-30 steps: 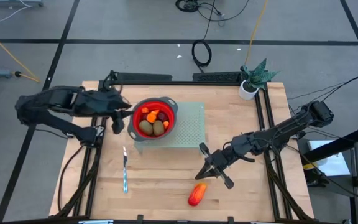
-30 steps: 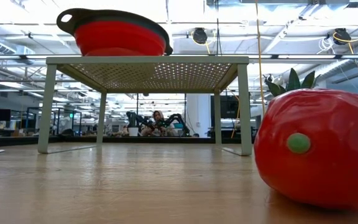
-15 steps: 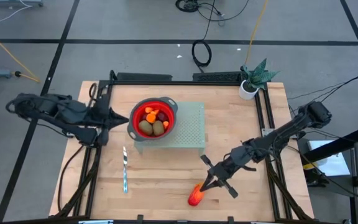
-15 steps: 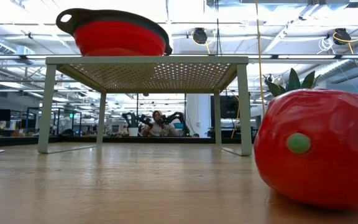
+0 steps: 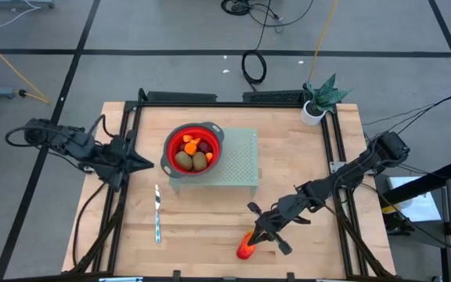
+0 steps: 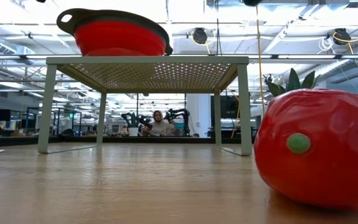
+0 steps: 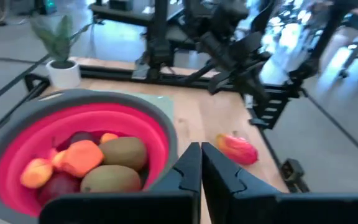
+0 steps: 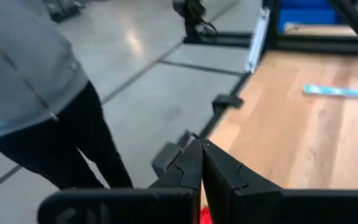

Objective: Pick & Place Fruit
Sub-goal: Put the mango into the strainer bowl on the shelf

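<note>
A red bowl [image 5: 193, 149] with a grey rim stands on a pale green perforated rack [image 5: 241, 160]. It holds several toy fruits [image 7: 92, 165]: brown-green ovals, orange pieces and dark-red ones. One larger red-orange fruit [image 5: 245, 249] lies on the table near the front edge and fills the low view's right side [image 6: 319, 152]. My right gripper [image 5: 251, 235] is shut, its tips well above this fruit. My left gripper [image 5: 143, 163] is shut, left of the bowl and pointing at it, with nothing between its fingers. My right gripper reaches high over the red-orange fruit, slanting down from the table's far right. The shut fingers do not touch it. The fruit lies on the table.
A slim silver knife [image 5: 157, 215] lies on the table left of centre. A small potted plant [image 5: 319, 98] stands at the far right corner. A person [image 8: 23, 93] in a grey top stands beside the table's near edge. Black frame rails run along both table sides.
My left gripper has shut with nothing in it and moved toward the near edge and slightly left, sinking and levelling out. My right gripper has gone down and toward the near edge, to a place well above the red-orange fruit. The fruit has stayed put.
</note>
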Controlling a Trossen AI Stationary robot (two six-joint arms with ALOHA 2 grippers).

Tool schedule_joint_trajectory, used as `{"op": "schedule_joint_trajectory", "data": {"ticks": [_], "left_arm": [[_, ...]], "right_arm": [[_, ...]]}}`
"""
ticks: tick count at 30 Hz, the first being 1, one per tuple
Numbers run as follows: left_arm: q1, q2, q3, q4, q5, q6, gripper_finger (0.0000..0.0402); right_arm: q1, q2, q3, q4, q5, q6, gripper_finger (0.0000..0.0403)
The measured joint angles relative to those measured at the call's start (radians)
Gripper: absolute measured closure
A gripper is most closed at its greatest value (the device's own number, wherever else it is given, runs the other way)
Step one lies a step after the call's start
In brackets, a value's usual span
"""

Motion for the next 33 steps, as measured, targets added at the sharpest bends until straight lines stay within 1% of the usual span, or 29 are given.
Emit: {"op": "schedule_joint_trajectory", "data": {"ticks": [5, 7, 9, 13, 18, 23, 26, 28, 33], "left_arm": [[-0.025, -0.087, -0.083, 0.075, 0.051, 0.051, 0.0384], [-0.031, -0.122, -0.112, 0.113, 0.058, 0.079, 0.0384], [-0.035, -0.153, -0.138, 0.113, 0.058, 0.088, 0.0388], [-0.037, -0.204, -0.181, 0.117, 0.067, 0.083, 0.0399], [-0.037, -0.246, -0.228, 0.146, 0.076, 0.085, 0.0387], [-0.037, -0.274, -0.290, 0.178, 0.076, 0.093, 0.0388], [-0.037, -0.282, -0.339, 0.209, 0.076, 0.076, 0.0397], [-0.037, -0.285, -0.369, 0.215, 0.077, 0.058, 0.0400], [-0.037, -0.286, -0.408, 0.228, 0.076, 0.015, 0.0386]], "right_arm": [[0.000, 0.012, 0.012, -0.042, 0.055, 0.027, 0.0403], [0.000, 0.011, 0.012, -0.059, 0.080, 0.035, 0.0403], [0.000, 0.012, 0.012, -0.089, 0.098, 0.036, 0.0403], [0.001, 0.012, 0.012, -0.135, 0.100, 0.052, 0.0403], [0.001, 0.012, 0.012, -0.190, 0.100, 0.047, 0.0403], [0.000, 0.018, 0.012, -0.189, 0.100, 0.044, 0.0403], [0.000, 0.042, 0.012, -0.192, 0.090, 0.043, 0.0400], [0.000, 0.071, 0.012, -0.168, 0.049, 0.046, 0.0395], [0.000, 0.151, 0.012, -0.085, -0.007, 0.052, 0.0375]]}}
